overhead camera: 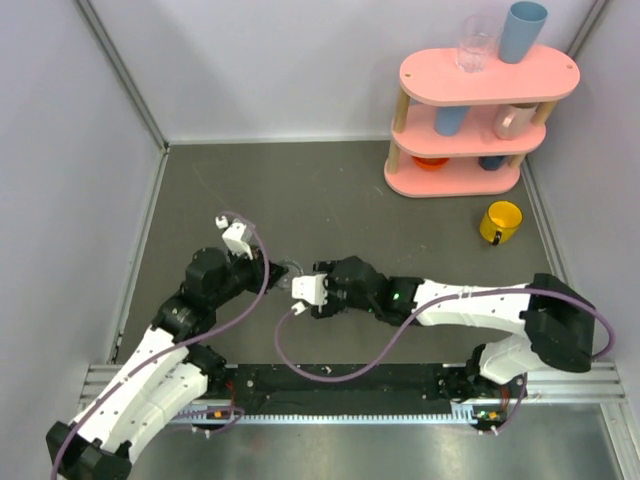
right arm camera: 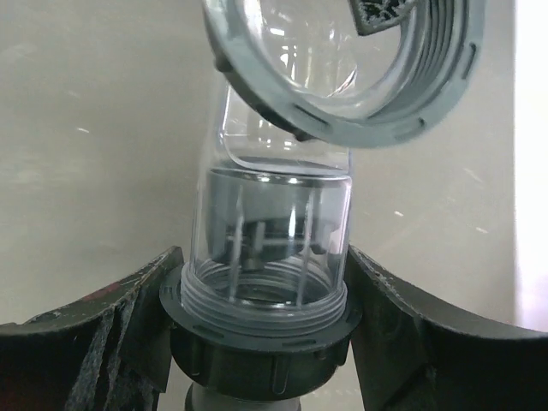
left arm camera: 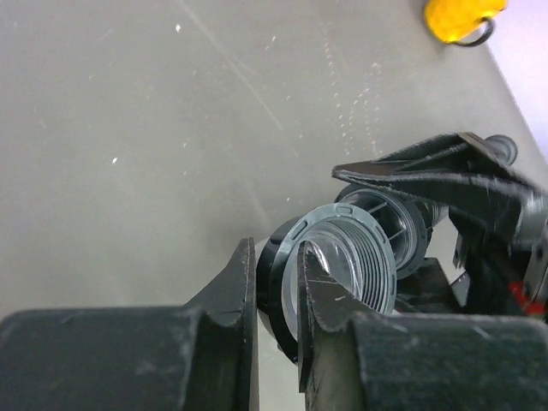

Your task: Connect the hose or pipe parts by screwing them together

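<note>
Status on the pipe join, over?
Left claw shut on grey threaded ring. Right claw shut on dark ring nut of clear elbow. No obstruction seen nearby.

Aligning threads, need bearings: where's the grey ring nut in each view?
Top external: grey ring nut just left of centre.
Left wrist: lower centre, pinched in the left gripper.
Right wrist: top edge, above the clear elbow.
Shared landmark: right gripper, clamped on the dark nut.
</note>
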